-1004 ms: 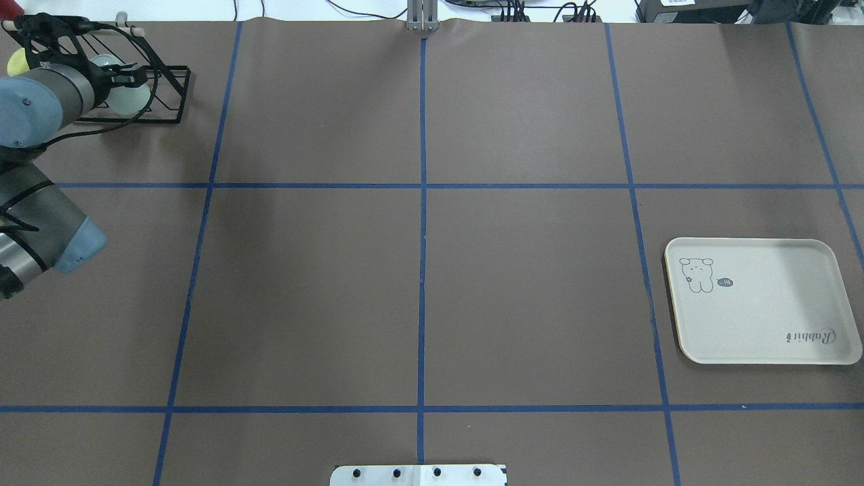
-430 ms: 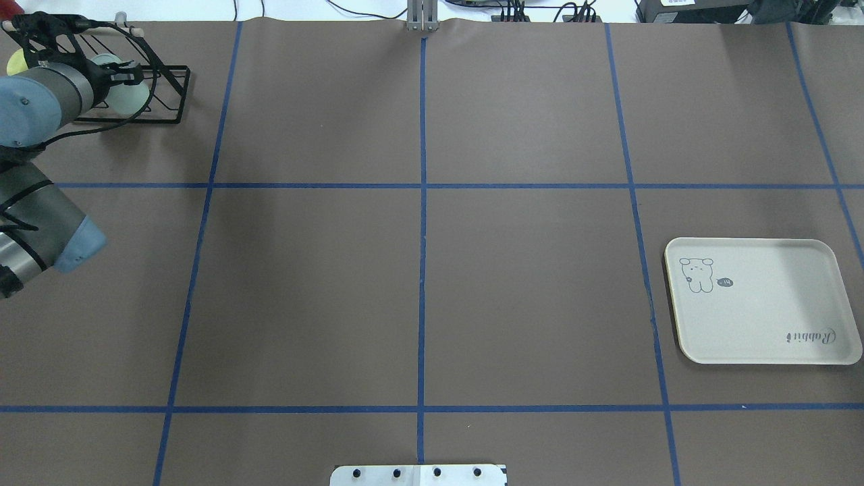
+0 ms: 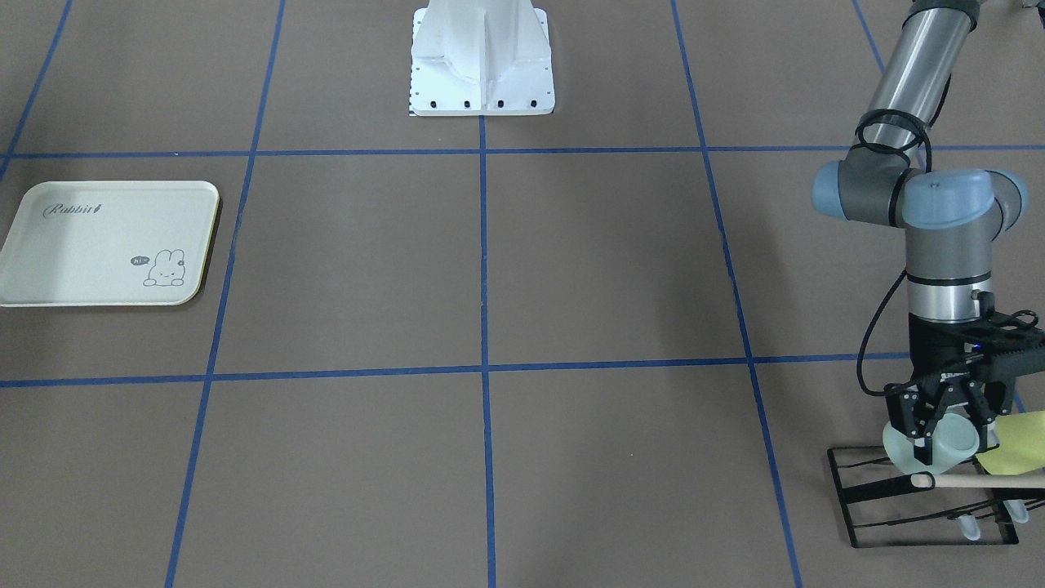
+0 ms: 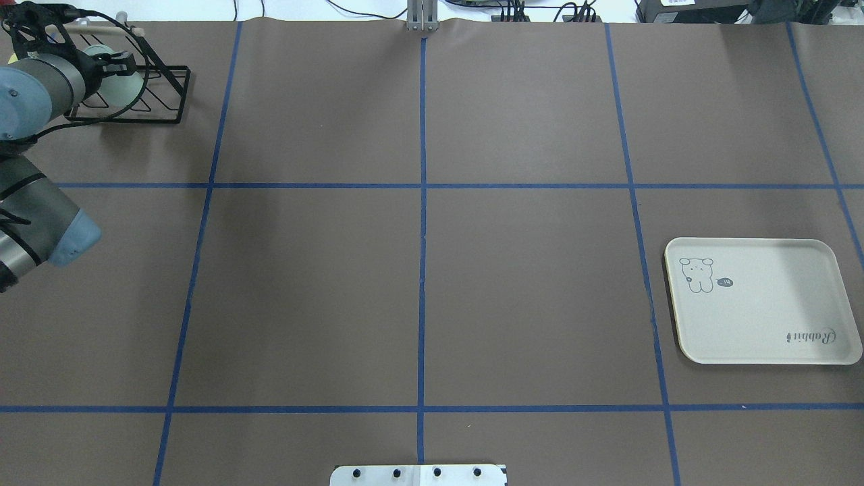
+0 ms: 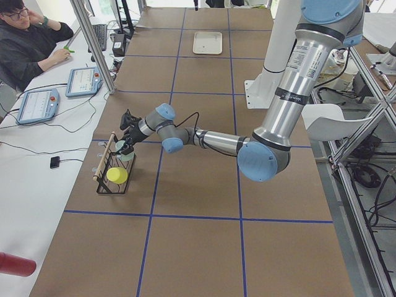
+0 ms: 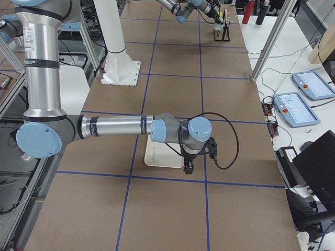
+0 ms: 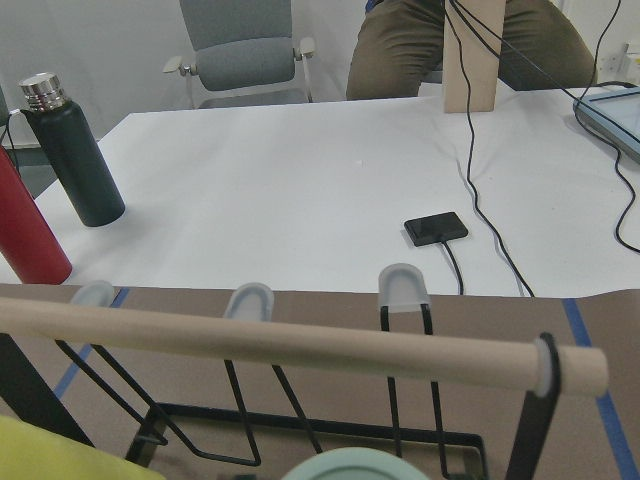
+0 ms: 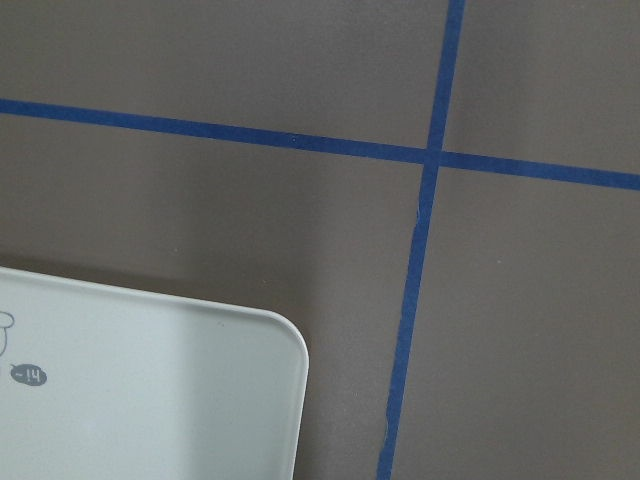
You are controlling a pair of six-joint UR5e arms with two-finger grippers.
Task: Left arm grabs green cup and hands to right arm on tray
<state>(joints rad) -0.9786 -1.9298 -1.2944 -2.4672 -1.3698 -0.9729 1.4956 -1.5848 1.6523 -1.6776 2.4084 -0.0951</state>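
The pale mint-green cup (image 3: 949,443) is at the black wire rack (image 3: 922,506), just above its wooden rod (image 7: 300,340). My left gripper (image 3: 945,431) comes down from above and is shut on the cup. The pair also shows in the overhead view (image 4: 125,81), at the far left corner. The cup's rim shows at the bottom of the left wrist view (image 7: 345,468). The cream tray (image 4: 776,317) lies bare at the right. My right gripper (image 6: 187,167) hangs over the tray's corner (image 8: 150,390). I cannot tell whether it is open or shut.
A yellow-green cup (image 3: 1016,445) lies in the rack beside the mint cup. The white robot base (image 3: 482,57) stands at the table's near edge. An operator (image 5: 25,43) sits by the side table, which holds two bottles (image 7: 70,150) and cables.
My left gripper has closed on the green cup, which is still at the rack. The tray has not moved.
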